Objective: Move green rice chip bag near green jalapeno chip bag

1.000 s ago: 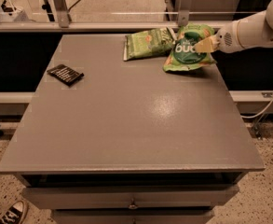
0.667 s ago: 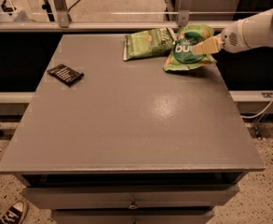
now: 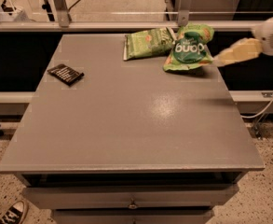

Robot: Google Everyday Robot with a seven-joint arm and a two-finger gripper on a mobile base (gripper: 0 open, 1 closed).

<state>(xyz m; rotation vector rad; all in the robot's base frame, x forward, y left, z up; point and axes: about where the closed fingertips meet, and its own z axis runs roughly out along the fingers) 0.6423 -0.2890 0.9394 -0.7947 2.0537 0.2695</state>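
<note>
**A:** Where is the tool?

**B:** The pale yellowish tool (image 3: 225, 58), on its white arm (image 3: 272, 34), hangs over the 2 o'clock edge of the flat grey table (image 3: 140, 125). Its tip is at, or just beside, the right edge of the big lime-green crinkly rice chip bag (image 3: 188, 50). It is not clamped on the foil, but I cannot tell whether it is apart or together.

**A:** And the bag itself?

**B:** It lies at about 1 o'clock on the table. Its left edge touches or slightly overlaps the smaller, duller olive-green jalapeno chip bag (image 3: 147, 43) at 12 o'clock. A flat dark packet (image 3: 65, 73) lies well apart at 10 o'clock.

**A:** So what's the step?

**B:** Judging by how they lie, the bags are already near each other, so what remains is a clean retreat. The foil is light and snags easily. Make sure the tool is fully spread and retreat toward 3 o'clock, so that nothing drags the rice chip bag away from its neighbour or off the far edge.
</note>
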